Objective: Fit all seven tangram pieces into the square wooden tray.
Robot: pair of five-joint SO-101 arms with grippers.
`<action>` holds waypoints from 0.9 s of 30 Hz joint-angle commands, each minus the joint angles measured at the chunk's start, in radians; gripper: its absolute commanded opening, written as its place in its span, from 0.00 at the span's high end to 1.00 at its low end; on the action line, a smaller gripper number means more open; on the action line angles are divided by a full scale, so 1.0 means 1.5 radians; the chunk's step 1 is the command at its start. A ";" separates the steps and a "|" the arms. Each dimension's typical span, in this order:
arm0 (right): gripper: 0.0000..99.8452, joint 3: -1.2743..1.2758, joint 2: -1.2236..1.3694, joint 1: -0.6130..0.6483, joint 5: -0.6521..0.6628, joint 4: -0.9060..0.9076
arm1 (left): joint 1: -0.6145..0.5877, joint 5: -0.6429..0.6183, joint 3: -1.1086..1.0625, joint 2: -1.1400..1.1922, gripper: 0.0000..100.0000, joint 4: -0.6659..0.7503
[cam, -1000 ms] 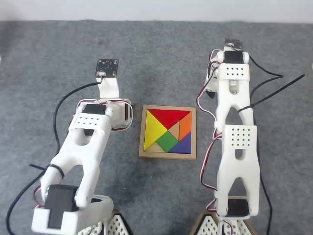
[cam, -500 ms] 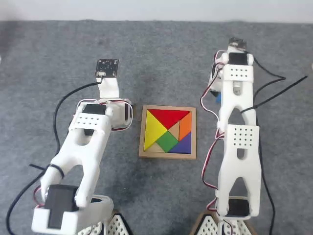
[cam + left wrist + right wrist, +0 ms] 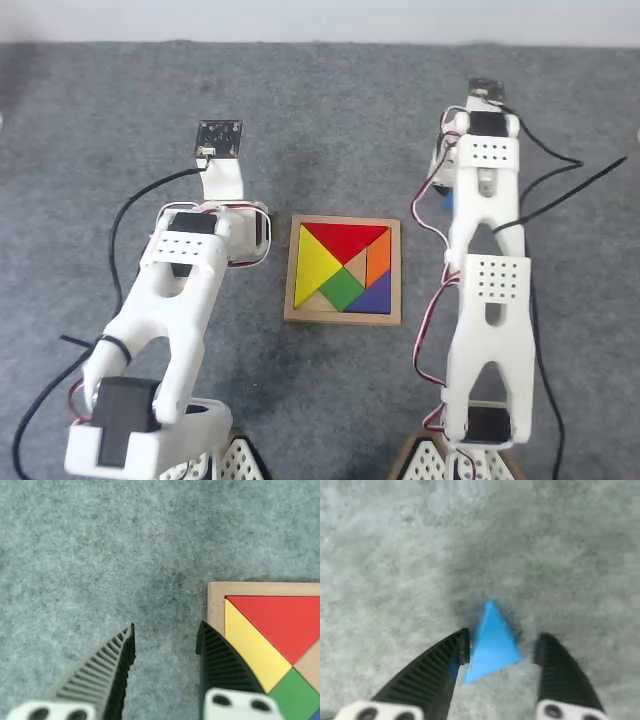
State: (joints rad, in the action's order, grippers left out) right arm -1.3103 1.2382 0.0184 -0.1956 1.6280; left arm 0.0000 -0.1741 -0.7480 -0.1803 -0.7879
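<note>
Nearest, the left arm (image 3: 170, 300) and right arm (image 3: 487, 340) rise from their bases on either side of the square wooden tray (image 3: 343, 318), which lies flat between them on the grey felt table cover (image 3: 330, 120). Inside the tray sit a red triangle (image 3: 345, 242), a yellow triangle (image 3: 315, 268), a green square (image 3: 342, 290), an orange parallelogram (image 3: 378, 262) and a purple triangle (image 3: 377, 296). At their centre is a small tan triangular patch (image 3: 355, 270); I cannot tell whether it is a piece or bare wood. The left gripper (image 3: 166, 627) hangs over the felt just beside a corner of the tray. Its jaws are spread and hold nothing, and one finger overlaps the tray's wooden rim next to the yellow triangle. Farther off, beyond the tray, the right gripper (image 3: 504, 636) is down at the felt with its jaws parted around a light blue triangle (image 3: 492, 640) lying flat outside the tray. One finger (image 3: 447, 662) is against the triangle's edge and the other stands clear of it, so the piece is not clamped.
</note>
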 commanded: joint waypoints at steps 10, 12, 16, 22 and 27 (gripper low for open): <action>0.92 -0.024 -0.005 0.007 0.011 0.021 | -0.003 0.005 0.015 -0.030 0.80 0.008; 0.92 -0.024 -0.006 0.013 0.011 0.035 | -0.003 0.005 0.015 -0.030 0.80 0.008; 0.92 -0.025 -0.012 0.025 0.011 0.063 | -0.003 0.005 0.015 -0.030 0.80 0.008; 0.92 -0.098 -0.011 0.053 0.011 0.112 | -0.004 0.005 0.015 -0.030 0.80 0.008; 0.92 -0.118 -0.012 0.054 0.011 0.114 | -0.004 0.005 0.015 -0.030 0.80 0.009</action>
State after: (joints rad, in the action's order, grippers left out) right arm -1.4346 1.2413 0.0921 -0.1910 1.7568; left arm 0.0000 -0.1741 -0.7480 -0.1803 -0.7879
